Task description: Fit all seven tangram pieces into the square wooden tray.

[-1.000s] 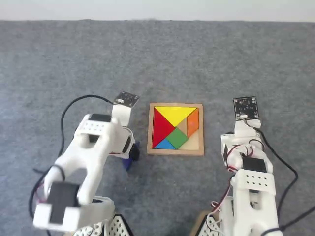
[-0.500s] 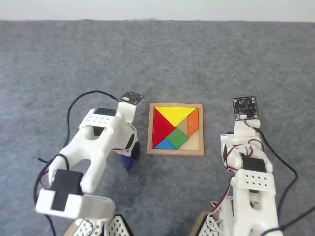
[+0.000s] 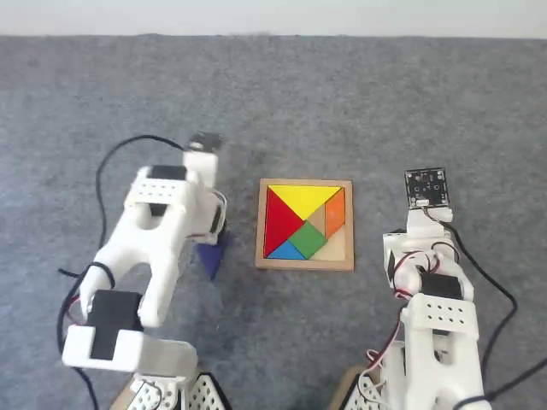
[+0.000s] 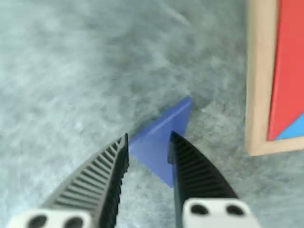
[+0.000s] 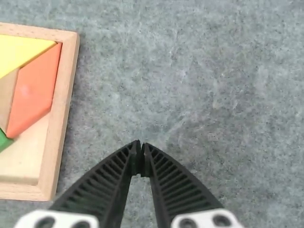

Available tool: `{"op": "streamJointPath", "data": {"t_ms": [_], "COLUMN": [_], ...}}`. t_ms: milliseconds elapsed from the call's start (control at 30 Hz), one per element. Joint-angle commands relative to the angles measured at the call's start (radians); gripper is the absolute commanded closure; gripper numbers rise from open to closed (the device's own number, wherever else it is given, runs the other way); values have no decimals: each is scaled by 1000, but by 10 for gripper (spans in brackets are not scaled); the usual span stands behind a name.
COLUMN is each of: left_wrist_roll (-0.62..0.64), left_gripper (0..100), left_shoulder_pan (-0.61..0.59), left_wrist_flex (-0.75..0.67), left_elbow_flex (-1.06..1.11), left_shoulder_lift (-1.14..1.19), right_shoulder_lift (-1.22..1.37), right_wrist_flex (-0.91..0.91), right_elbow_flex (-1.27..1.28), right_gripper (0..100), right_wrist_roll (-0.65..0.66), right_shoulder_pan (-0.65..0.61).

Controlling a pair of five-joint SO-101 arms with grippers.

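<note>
The square wooden tray [image 3: 261, 224] lies at the middle of the grey carpet. It holds a yellow triangle [image 3: 301, 198], a red triangle [image 3: 280, 224], a green piece [image 3: 309, 237], a light blue piece [image 3: 287, 250] and an orange piece [image 3: 336, 212]. Bare wood [image 3: 338, 248] shows in its near right corner. A dark blue triangle [image 3: 211, 254] sits left of the tray, flat on the carpet. My left gripper [image 4: 148, 140] is closing on this blue triangle [image 4: 164, 126]. My right gripper [image 5: 141, 159] is shut on nothing, over carpet right of the tray rim [image 5: 64, 109].
The left arm [image 3: 162, 231] stands close to the tray's left rim [image 4: 260, 76]. The right arm [image 3: 425, 256] stands just right of the tray. Grey carpet [image 3: 299, 102] stretches open behind the tray.
The left arm has swung left and back, away from the tray. The blue triangle has shifted with it, a little left and farther back. The right arm has kept still.
</note>
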Motion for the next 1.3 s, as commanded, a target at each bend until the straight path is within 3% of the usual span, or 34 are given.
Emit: {"op": "streamJointPath", "data": {"t_ms": [0,100,333,400,533,633,933,1167,1267], "left_wrist_roll": [270,361,138,11,-420,-569,-560,-543,-503], "left_gripper": [881,878,876,876,876,876,875,725,718], "left_shoulder_pan": [-5,-8,-23,-20,15,8,44,35,35], "left_wrist_flex": [68,49,46,48,48,48,32,32,0], "left_elbow_flex": [-137,-154,-120,-94,-22,7,87,116,110], "left_shoulder_lift": [-3,-3,-3,-3,-14,-14,-2,-2,-2], "right_shoulder_lift": [10,10,12,12,12,12,12,12,12], "right_wrist_flex": [-19,-19,-19,-19,-19,-19,-19,-19,-19], "right_elbow_flex": [-58,-58,-58,-58,-58,-58,-58,-58,-58], "right_gripper": [991,991,991,991,991,991,991,991,991], "right_wrist_roll": [9,9,9,9,9,9,9,9,9], "right_shoulder_pan": [-1,-1,-2,-2,-2,-2,-2,-2,-2]}}
